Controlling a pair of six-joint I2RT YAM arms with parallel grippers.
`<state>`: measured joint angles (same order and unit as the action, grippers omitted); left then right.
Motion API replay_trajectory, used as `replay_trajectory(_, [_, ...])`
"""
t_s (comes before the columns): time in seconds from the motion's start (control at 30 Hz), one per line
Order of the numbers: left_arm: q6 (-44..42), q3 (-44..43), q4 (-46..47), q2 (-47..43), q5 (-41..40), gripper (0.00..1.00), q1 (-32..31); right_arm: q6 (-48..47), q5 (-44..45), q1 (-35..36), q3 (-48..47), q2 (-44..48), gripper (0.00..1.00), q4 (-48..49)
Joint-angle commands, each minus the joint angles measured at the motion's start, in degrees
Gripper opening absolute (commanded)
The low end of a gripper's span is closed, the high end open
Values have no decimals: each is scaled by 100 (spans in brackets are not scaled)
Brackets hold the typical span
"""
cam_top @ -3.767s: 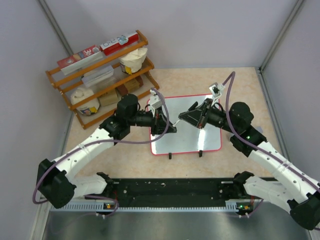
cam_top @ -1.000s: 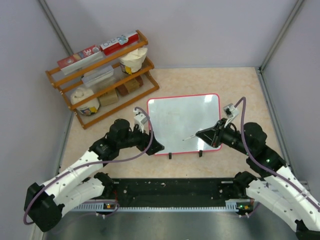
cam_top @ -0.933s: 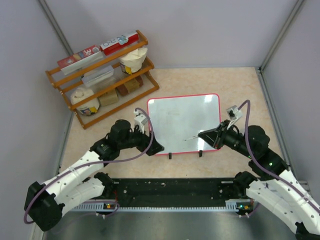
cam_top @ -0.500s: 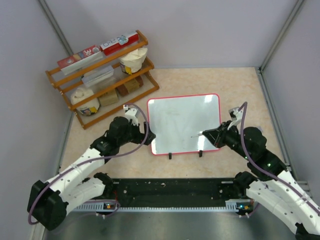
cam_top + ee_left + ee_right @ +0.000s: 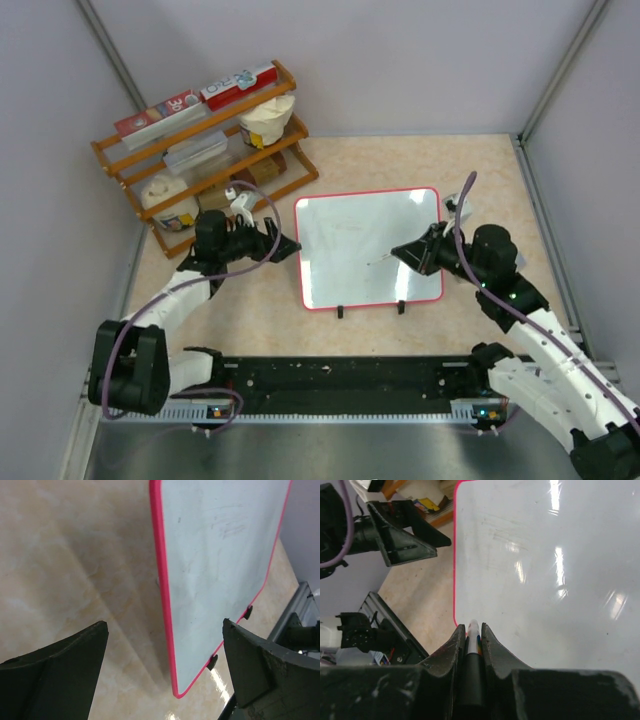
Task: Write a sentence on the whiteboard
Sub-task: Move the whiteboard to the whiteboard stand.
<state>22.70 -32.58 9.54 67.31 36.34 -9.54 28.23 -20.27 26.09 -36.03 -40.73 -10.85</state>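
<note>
Both arms have drawn back from the middle of the whiteboard [image 5: 350, 215], and the left claw [image 5: 277, 240] has swung out toward the shelf [image 5: 200, 150] and spread wide.

Overhead view: we see the whiteboard flat on the desk [image 5: 470, 170], between the two arms. The left claw, released and holding nothing, sits just off the board's left rim, probably parked there to free the writing surface. The right claw [image 5: 402, 251] is clenched on a marker [image 5: 383, 259], whose tip points over the board's right half.

Left wrist view: the board's red rim runs between the open fingers. The sentence [image 5: 227, 527] shows only as faint strokes we cannot read. Two black feet [image 5: 247, 612] sit on the board's near edge.

Right wrist view: the jaws pinch the marker along its barrel, which we judge keeps the tip steady. Whether the tip touches the board we cannot tell.
</note>
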Motion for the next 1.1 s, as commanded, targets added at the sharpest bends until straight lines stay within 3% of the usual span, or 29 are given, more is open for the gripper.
replay_trajectory(0.0, [-2, -117, 1295, 361, 1472, 99, 31, 297, -1435, -359, -325, -180, 0, 1252])
replay_trajectory(0.23, [-108, -407, 1963, 1337, 1938, 96, 31, 262, -1611, -367, -431, -313, 0, 1411])
replay_trajectory(0.43, [514, -583, 3456, 2277, 2746, 87, 40, 209, -1533, -359, -457, -243, 0, 1314])
replay_trajectory(0.53, [849, -767, 4001, 2717, 3150, 70, 40, 183, -1524, -359, -501, -242, 0, 1235])
replay_trajectory(0.67, [1263, -715, 4688, 2919, 3345, 59, 31, 139, -1480, -359, -519, -242, 0, 1199])
replay_trajectory(0.83, [1097, -715, 4329, 2928, 3362, 41, 31, 148, -1462, -359, -501, -260, 0, 1235])
replay_trajectory(1.07, [859, -759, 3766, 2937, 3424, 9, -21, 121, -1445, -359, -475, -260, 0, 1226])
